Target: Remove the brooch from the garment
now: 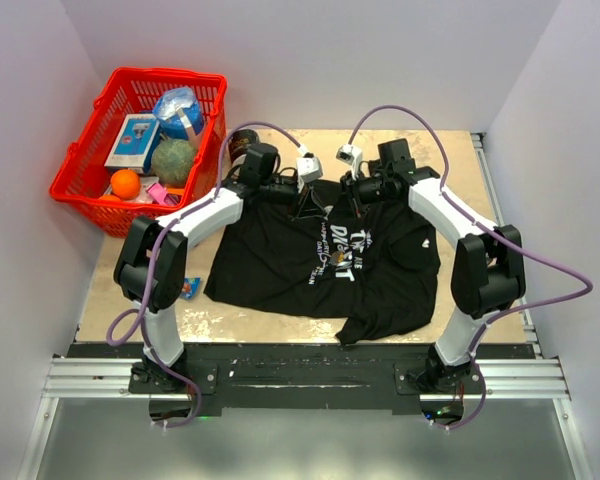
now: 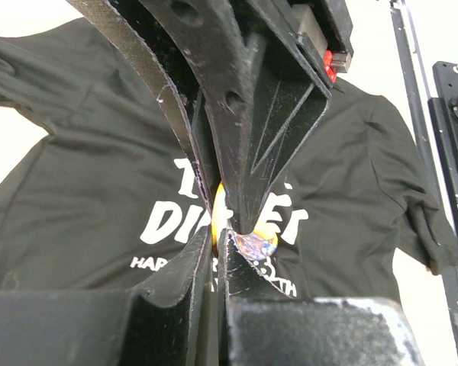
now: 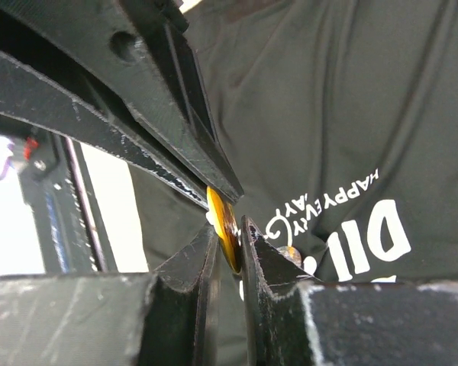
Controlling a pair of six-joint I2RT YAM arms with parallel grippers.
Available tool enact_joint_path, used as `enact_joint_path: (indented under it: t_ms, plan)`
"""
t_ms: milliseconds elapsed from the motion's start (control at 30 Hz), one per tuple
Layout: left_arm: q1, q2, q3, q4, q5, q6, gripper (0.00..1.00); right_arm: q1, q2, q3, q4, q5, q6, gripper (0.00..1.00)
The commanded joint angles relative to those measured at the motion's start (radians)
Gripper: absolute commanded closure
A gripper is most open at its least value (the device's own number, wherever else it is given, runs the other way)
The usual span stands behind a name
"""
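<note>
1. Okay, garment (image 1: 280,260): black tee spread flat on the desk (image 1: 460,160), centre of the top view. The lower right hem is bunched and folded over.
2. Brooch (image 3: 227,244): at the chest print, upper middle of the garment. In the right wrist view it is an orange-yellow disc seen edge-on. In the left wrist view its yellow rim and part of its shiny patterned face show past the fingers. It is not visible from the top, where both tools cover it.
3. Right tool (image 3: 230,223): pinching the brooch, one finger against each face of the disc.
4. Left tool (image 2: 217,232): fingers pressed together, only a thin slit between them. The tips meet the upper rim of the brooch. Can't tell whether they nip the rim, the cloth or nothing.
5. White lettering (image 1: 340,255): partly blocked by the tools in both wrist views, so only fragments are readable.
6. Red basket (image 1: 80,160): upper left of the top view, holding an orange ball, a green ball, a box and a blue bag.
7. Small blue item (image 1: 188,288): on the desk left of the garment, too small to identify.
</note>
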Motion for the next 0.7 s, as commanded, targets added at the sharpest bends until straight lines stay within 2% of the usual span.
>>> enact_joint_path:
  t_ms: [0,133,267,333,367,500,667]
  plan:
    - [-0.018,-0.043,0.02,-0.044,0.048,0.032,1.0,-0.109,-0.023,-0.005,0.148,-0.015,0.131,0.86]
    - [-0.018,-0.049,0.006,-0.044,0.029,0.037,1.0,-0.143,-0.044,-0.003,0.16,-0.069,0.153,0.85]
    - [-0.018,-0.043,0.006,-0.036,0.019,0.029,1.0,-0.142,-0.064,0.003,0.111,-0.129,0.048,0.81]
    - [-0.018,-0.04,0.012,-0.032,0.016,0.021,1.0,-0.113,-0.082,0.04,0.01,-0.146,-0.039,0.78]
    - [-0.018,-0.035,0.015,-0.03,0.013,0.015,1.0,-0.099,-0.09,0.052,-0.025,-0.133,-0.135,0.72]
    - [-0.018,-0.031,0.02,-0.021,0.008,0.004,1.0,-0.082,-0.125,0.08,-0.09,-0.137,-0.176,0.56]
    - [-0.016,-0.029,0.02,-0.018,0.011,0.001,1.0,-0.082,-0.13,0.13,-0.283,-0.113,-0.381,0.5]
